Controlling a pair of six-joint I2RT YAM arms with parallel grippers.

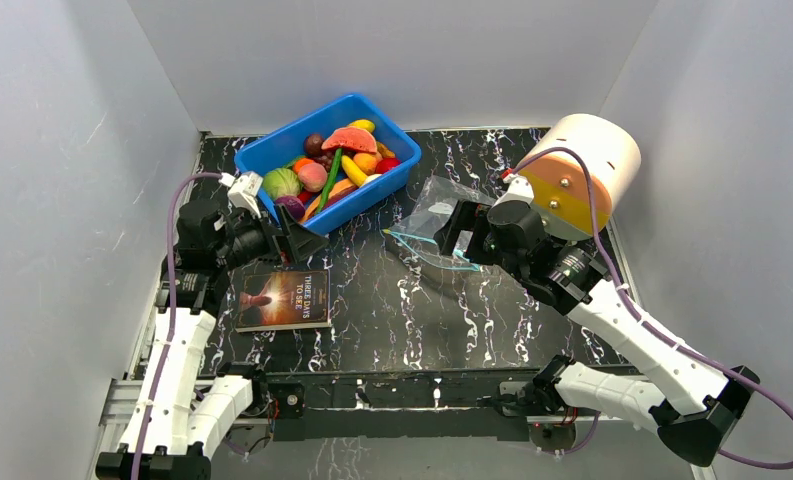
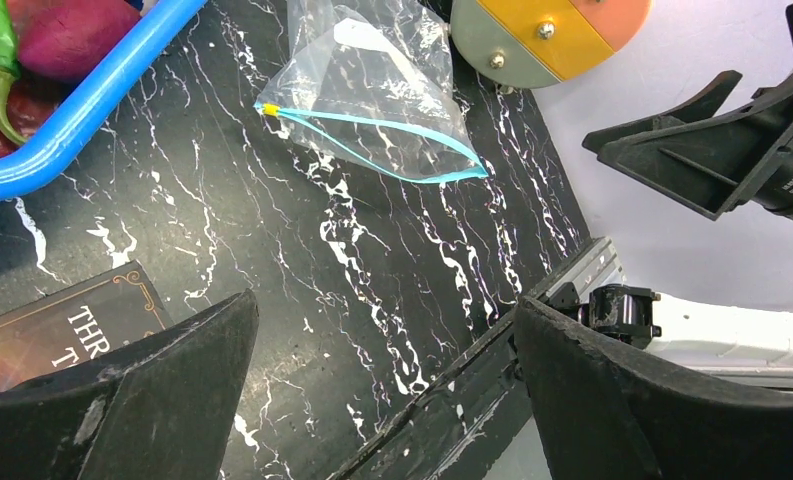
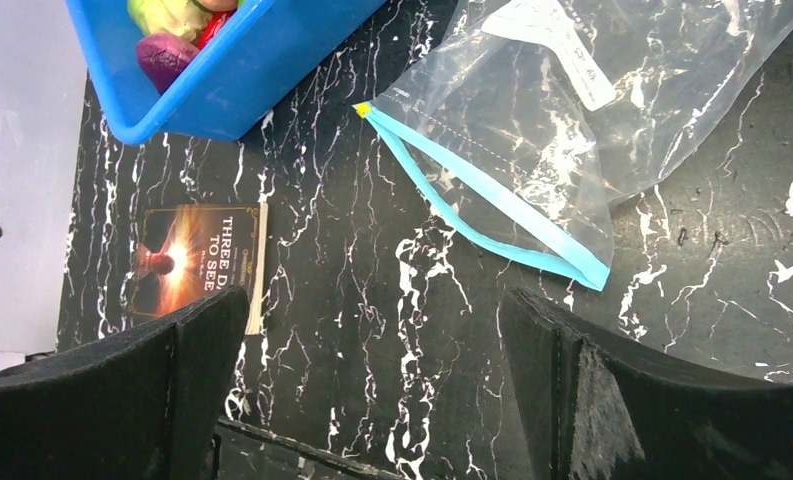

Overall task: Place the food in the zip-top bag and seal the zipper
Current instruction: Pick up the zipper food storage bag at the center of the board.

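Left claw [image 2: 382,330], right claw [image 3: 372,320] wide open, empty. Wrist views show zipper [image 3: 492,195] gaping; top shows food [image 1: 337,160] in blue bin [image 1: 377,192].

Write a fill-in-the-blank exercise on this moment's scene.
The food sits in the ____ bin.
The zip-top bag is ____, with no food inside.
Its zipper is ____, not sealed.
The left gripper and right gripper each hold ____.
Missing words: blue; empty; open; nothing.
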